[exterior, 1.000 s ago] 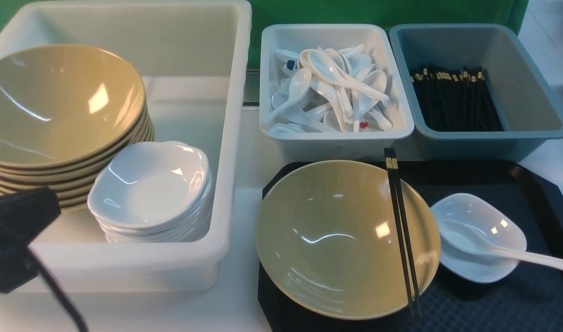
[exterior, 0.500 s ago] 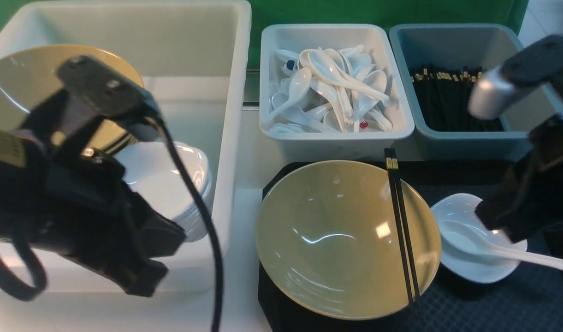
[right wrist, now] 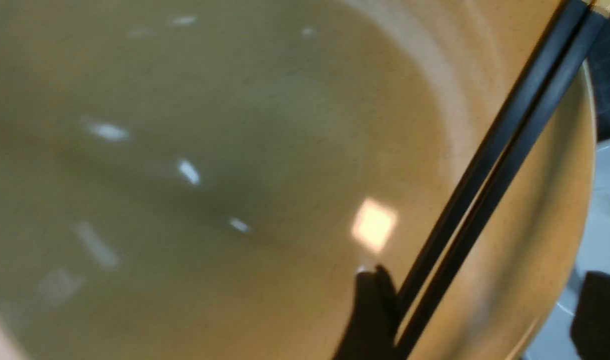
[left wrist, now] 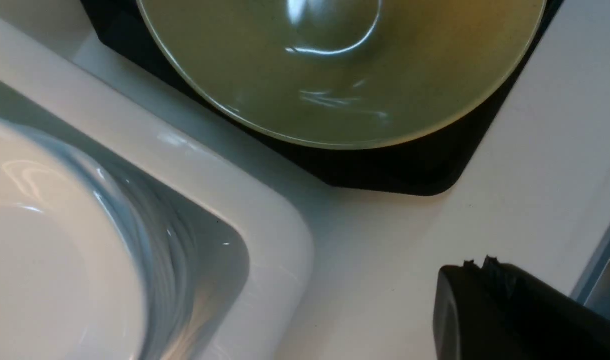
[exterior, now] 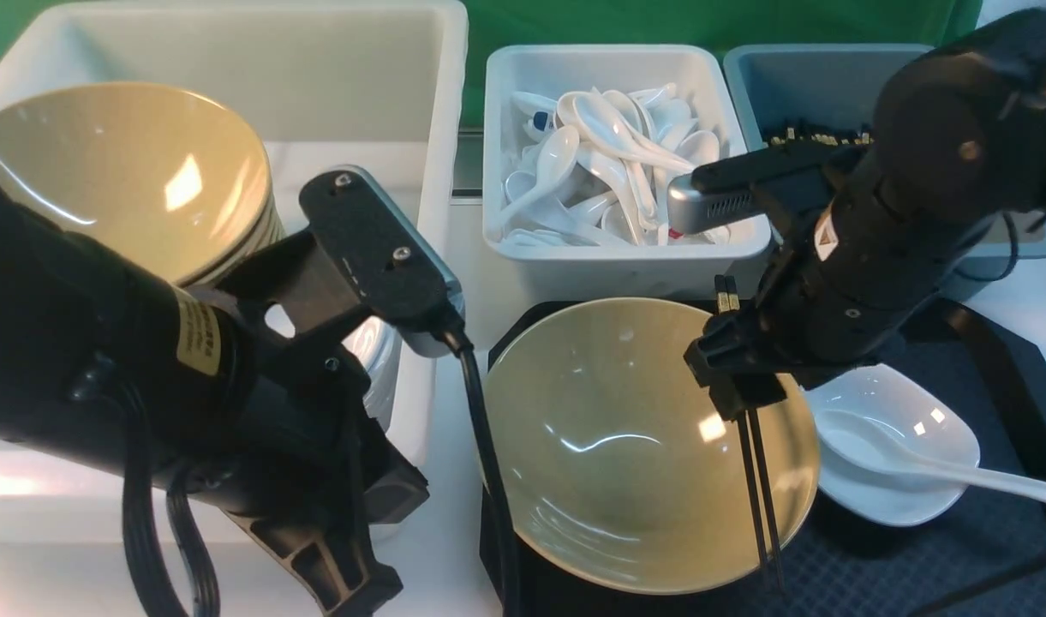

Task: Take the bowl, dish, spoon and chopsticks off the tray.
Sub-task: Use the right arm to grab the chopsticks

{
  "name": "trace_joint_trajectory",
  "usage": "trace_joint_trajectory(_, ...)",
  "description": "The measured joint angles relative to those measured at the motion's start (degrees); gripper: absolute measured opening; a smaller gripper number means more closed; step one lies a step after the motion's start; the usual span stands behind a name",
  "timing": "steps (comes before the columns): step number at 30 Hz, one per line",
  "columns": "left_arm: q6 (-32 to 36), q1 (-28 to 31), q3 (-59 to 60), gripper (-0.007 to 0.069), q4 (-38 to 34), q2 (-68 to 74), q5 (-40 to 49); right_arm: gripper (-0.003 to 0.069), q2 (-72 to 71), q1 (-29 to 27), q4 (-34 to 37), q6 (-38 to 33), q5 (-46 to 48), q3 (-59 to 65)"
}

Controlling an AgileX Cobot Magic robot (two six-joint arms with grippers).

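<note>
**Mia:** Where are the chopsticks (exterior: 758, 488) now?

**Ben:** Lying across the right side of the bowl (exterior: 625, 446), low in the middle of the frame. The bowl sits on the tray (exterior: 959, 557). The dish (exterior: 895, 398) is just beside it, with the spoon (exterior: 925, 467) in it.

**Mia:** What changed?

**Ben:** A second ago no arm was near them. Now the right gripper (exterior: 737, 390) has come down over the chopsticks. Its jaws are spread apart, with one finger (right wrist: 369, 310) just beside the sticks, and nothing is grabbed yet. The left gripper (exterior: 347, 578) moved in too, lower left, over the desk (exterior: 467, 283). It is closed.

**Mia:** Is anything cleared?

**Ben:** No. All four things sit where they were. I think the chopsticks go first.

**Mia:** Where to?

**Ben:** Probably the blue-grey tub (exterior: 797, 86), upper right — it holds black chopsticks (exterior: 818, 135). The small white tub (exterior: 625, 257), upper middle, is full of spoons (exterior: 608, 154). The big white tub (exterior: 231, 43), on the left, holds yellow bowls (exterior: 120, 171) and white dishes (left wrist: 50, 260).
</note>
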Motion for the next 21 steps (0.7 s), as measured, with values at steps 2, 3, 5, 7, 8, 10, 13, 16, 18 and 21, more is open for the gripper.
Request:
trace_joint_trajectory(2, 0.14, 0.00, 0.00, -0.0011, 0.34, 0.00, 0.40, 0.0593, 1.66, -0.36, -0.18, 0.44, -0.69, -0.05)
trace_joint_trajectory(3, 0.14, 0.00, 0.00, -0.0011, 0.35, 0.00, 0.46, 0.0597, 2.26, -0.41, -0.24, 0.69, -0.85, -0.10)
trace_joint_trajectory(5, 0.19, 0.00, 0.00, -0.0011, 0.60, 0.00, 0.51, 0.0595, 4.06, -0.41, -0.17, 1.05, -1.68, -0.06)
trace_joint_trajectory(7, 0.26, 0.00, 0.00, -0.0011, 1.05, 0.00, 0.51, 0.0572, 5.46, -0.41, 0.09, 1.18, -2.41, -0.06)
trace_joint_trajectory(8, 0.26, 0.00, 0.00, -0.0011, 1.09, 0.00, 0.46, 0.0569, 5.46, -0.41, 0.09, 1.18, -2.51, -0.06)
trace_joint_trajectory(10, 0.26, 0.00, 0.00, -0.0011, 1.84, 0.00, 0.24, 0.0502, 6.72, -0.41, 0.19, 1.05, -3.11, -0.06)
trace_joint_trajectory(13, 0.26, 0.00, 0.00, -0.0011, 2.45, 0.00, 0.08, 0.0415, 7.01, -0.41, 0.21, 0.59, -3.13, -0.11)
trace_joint_trajectory(16, 0.32, 0.00, 0.00, -0.0011, 3.27, 0.00, -0.45, 0.0204, 7.19, -0.41, 0.21, -1.32, -2.83, -0.56)
trace_joint_trajectory(18, 0.32, 0.00, 0.00, -0.0011, 3.55, 0.00, -0.67, 0.0130, 7.19, -0.41, 0.28, -2.63, -1.53, -1.82)
trace_joint_trajectory(21, 0.04, 0.00, 0.00, -0.0011, 3.94, 0.00, -0.78, 0.0134, 6.97, -0.41, 0.21, -5.00, 0.76, -4.65)
